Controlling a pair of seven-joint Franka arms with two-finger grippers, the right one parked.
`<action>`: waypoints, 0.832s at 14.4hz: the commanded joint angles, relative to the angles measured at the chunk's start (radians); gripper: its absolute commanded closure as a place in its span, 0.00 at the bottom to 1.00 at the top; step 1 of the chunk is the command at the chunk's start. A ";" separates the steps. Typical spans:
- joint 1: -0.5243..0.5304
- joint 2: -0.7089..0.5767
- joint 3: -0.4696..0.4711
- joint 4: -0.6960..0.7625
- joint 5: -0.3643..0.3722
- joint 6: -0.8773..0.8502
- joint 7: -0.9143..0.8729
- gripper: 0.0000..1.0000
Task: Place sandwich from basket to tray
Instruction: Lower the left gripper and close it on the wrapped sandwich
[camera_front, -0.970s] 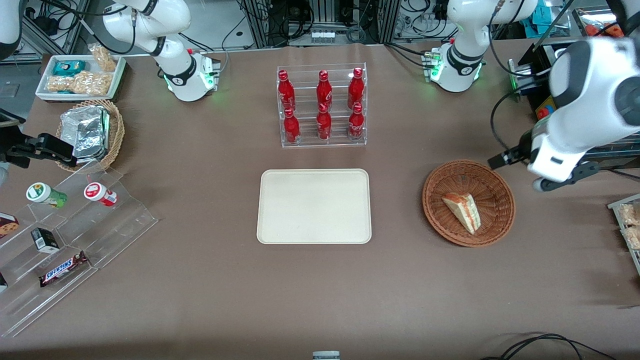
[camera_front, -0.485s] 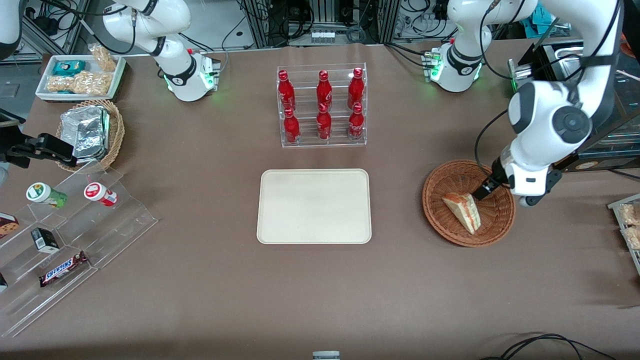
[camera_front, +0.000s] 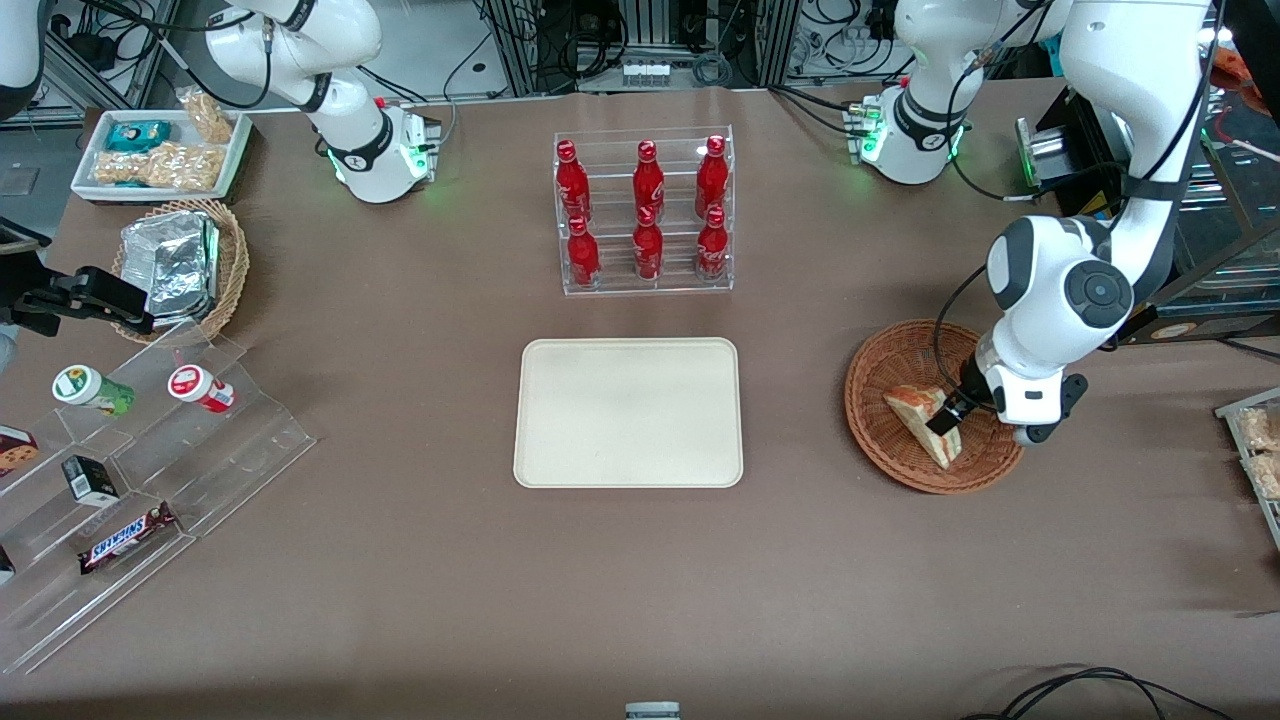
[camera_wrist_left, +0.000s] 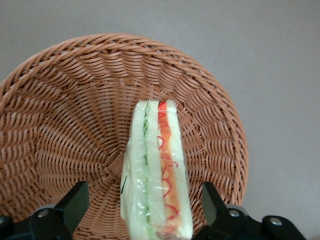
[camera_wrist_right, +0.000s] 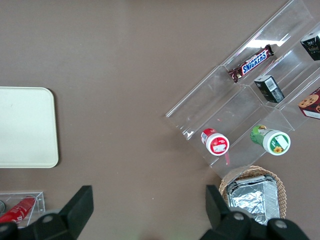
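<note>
The sandwich (camera_front: 920, 418), a wrapped wedge of white bread with red-orange, yellow and green layers, lies in the round reddish-brown wicker basket (camera_front: 885, 365) toward the working arm's end of the table. My left gripper (camera_front: 945, 418) is above the basket, open, with its fingers still higher than the sandwich (camera_wrist_left: 157, 170). The basket (camera_wrist_left: 60, 120) fills the wrist view. The cream-beige tray (camera_front: 628, 412) lies flat at the table's middle and holds nothing; its corner shows in the right wrist view (camera_wrist_right: 25, 127).
A clear rack of red bottles (camera_front: 645, 212) stands farther from the front camera than the tray. A stepped clear display with snacks (camera_front: 130, 470), a tan basket of foil packs (camera_front: 185, 265) and a white snack tray (camera_front: 160, 152) lie toward the parked arm's end.
My left arm has come down toward the basket, so that the open gripper is now above the sandwich. The sandwich has not moved.
</note>
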 joint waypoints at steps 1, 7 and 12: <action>-0.001 0.020 -0.011 0.024 0.003 0.002 -0.021 0.00; -0.002 0.083 -0.027 -0.011 0.006 0.060 -0.012 0.00; -0.002 0.057 -0.027 -0.009 0.004 0.013 -0.009 0.88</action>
